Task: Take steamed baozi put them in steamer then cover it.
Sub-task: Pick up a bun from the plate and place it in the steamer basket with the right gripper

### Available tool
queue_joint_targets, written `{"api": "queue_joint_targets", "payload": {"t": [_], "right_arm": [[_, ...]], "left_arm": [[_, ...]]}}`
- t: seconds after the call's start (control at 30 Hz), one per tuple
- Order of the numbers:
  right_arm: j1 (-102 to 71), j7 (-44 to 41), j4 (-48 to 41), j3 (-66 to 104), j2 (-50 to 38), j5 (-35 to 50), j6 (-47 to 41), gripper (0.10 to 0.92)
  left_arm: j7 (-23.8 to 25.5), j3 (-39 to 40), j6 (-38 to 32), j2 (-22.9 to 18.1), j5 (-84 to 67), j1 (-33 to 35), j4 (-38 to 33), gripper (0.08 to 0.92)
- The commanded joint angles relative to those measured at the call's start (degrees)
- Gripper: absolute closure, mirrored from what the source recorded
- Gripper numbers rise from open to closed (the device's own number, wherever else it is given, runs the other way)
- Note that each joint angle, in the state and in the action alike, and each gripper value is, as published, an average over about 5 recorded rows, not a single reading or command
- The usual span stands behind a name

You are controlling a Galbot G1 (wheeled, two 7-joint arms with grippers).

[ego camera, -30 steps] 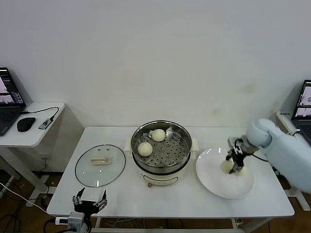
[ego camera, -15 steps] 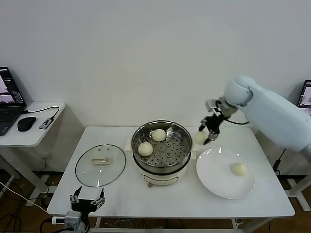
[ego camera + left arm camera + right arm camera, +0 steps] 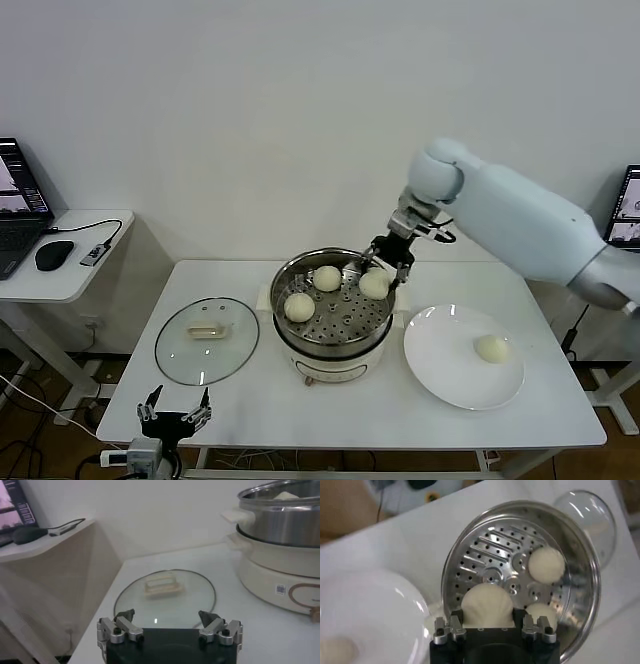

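- A bun (image 3: 374,285) is grasped between the fingers of the right end effector (image 3: 380,268) and is held above the right side of the steamer (image 3: 331,312), over its perforated tray (image 3: 506,567).
- In the right wrist view, the held bun (image 3: 487,605) is seen clamped between the two fingers, with the tray directly beneath it.
- Two buns (image 3: 298,307) (image 3: 327,278) are seated on the tray inside the steamer, on its left and rear portions.
- One bun (image 3: 491,348) is left on the white plate (image 3: 440,375), to the right of the steamer.
- The glass lid (image 3: 206,340) is laid flat on the desk (image 3: 340,410), to the left of the steamer, handle upward.
- The left end effector (image 3: 172,417) is parked at the front left edge of the desk, near the lid; its fingers (image 3: 123,616) are spread apart and nothing is held.
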Motion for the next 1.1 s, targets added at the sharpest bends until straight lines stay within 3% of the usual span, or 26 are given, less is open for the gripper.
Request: {"api": "queue_joint_targets", "payload": {"t": [0.03, 0.3, 1.1], "right_arm": [[-0.2, 1.2, 0.7, -1.0, 6.4, -9.6, 16.2, 0.423], [-0.8, 2.6, 2.5, -3.4, 7.6, -13.5, 16.4, 0.423], [-6.9, 3.5, 1.2, -3.7, 10.6, -12.1, 16.4, 0.42]], "left_arm": [[-0.2, -0.2, 0.0, -0.3, 0.1, 0.6, -0.5, 0.177], [0.0, -0.6, 0.1, 0.1, 0.1, 0.7, -0.7, 0.177], [0.3, -0.3, 0.2, 0.3, -0.2, 0.0, 0.4, 0.177]]}}
